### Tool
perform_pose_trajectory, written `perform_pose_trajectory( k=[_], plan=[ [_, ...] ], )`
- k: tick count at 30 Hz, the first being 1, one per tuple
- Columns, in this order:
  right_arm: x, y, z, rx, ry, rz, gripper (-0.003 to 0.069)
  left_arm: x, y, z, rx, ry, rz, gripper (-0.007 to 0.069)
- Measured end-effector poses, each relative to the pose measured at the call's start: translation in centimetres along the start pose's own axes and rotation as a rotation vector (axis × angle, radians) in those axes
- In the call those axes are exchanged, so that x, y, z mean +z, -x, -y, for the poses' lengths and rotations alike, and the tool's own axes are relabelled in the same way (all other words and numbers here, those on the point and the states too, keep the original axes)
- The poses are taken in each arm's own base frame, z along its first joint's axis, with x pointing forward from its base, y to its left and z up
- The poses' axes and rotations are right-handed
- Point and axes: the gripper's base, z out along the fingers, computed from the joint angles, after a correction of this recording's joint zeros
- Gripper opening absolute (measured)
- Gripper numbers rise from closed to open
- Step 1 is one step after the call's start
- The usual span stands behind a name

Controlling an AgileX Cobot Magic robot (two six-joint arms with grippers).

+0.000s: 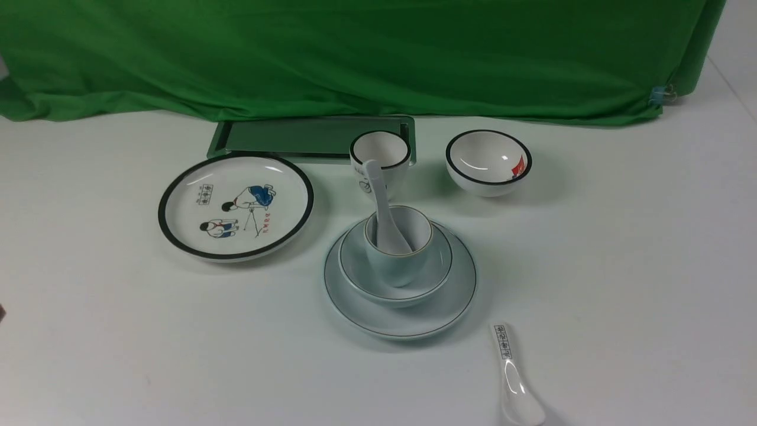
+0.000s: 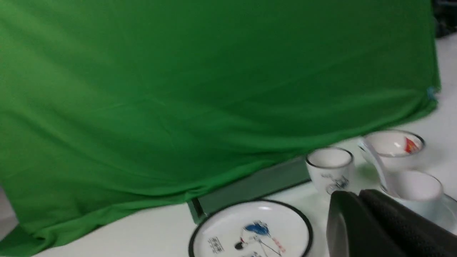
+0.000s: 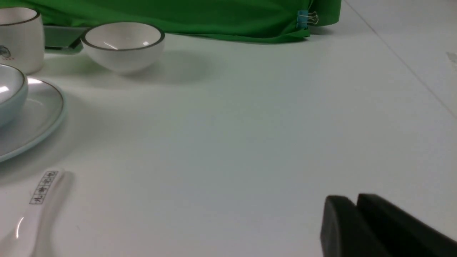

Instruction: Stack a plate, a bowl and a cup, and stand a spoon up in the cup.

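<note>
The stack stands at table centre. The plain plate (image 1: 400, 316) lies flat as the base, the widest piece lowest, which I judge gives the steadiest footing. The shallow bowl (image 1: 395, 284) sits inside the plate. The handleless cup (image 1: 397, 248) stands upright in the bowl. The plain white spoon (image 1: 384, 213) stands in the cup, scoop down, handle leaning toward the far side against the rim. By this layout the task looks complete.

Distractors lie apart from the stack: the cartoon plate (image 1: 235, 206) to the left, the bicycle cup (image 1: 380, 155) just behind the stack, the black-rimmed bowl (image 1: 488, 162) far right, the printed spoon (image 1: 513, 374) near right, flat on the table (image 1: 621, 284). A dark green tray (image 1: 307, 137) lies at the far edge under the green cloth (image 1: 355, 53).

Count: 2 plates, 2 bowls, 2 cups, 2 spoons, 1 tray.

Neither arm shows in the front view. Left gripper (image 2: 357, 200): fingers pressed together, nothing between them, off to the left of the stack. Right gripper (image 3: 357, 203): fingers nearly touching with only a thin seam, empty, over bare table to the right of the stack; whether it is parting I cannot tell.
</note>
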Motion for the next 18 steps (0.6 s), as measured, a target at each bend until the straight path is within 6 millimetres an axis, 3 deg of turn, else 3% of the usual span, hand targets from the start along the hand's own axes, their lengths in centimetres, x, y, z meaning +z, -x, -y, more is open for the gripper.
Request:
perform_pose_trajectory(
  k=[7, 18],
  plan=[
    [0.0, 0.0, 0.0, 0.0, 0.0, 0.0, 0.0116, 0.2, -5.9, -0.1, -0.113, 0.194, -0.113, -0.0031],
    [0.0, 0.0, 0.0, 0.0, 0.0, -0.001, 0.0141, -0.2, -8.0, 0.4, -0.14, 0.161, -0.317, -0.0031]
  ],
)
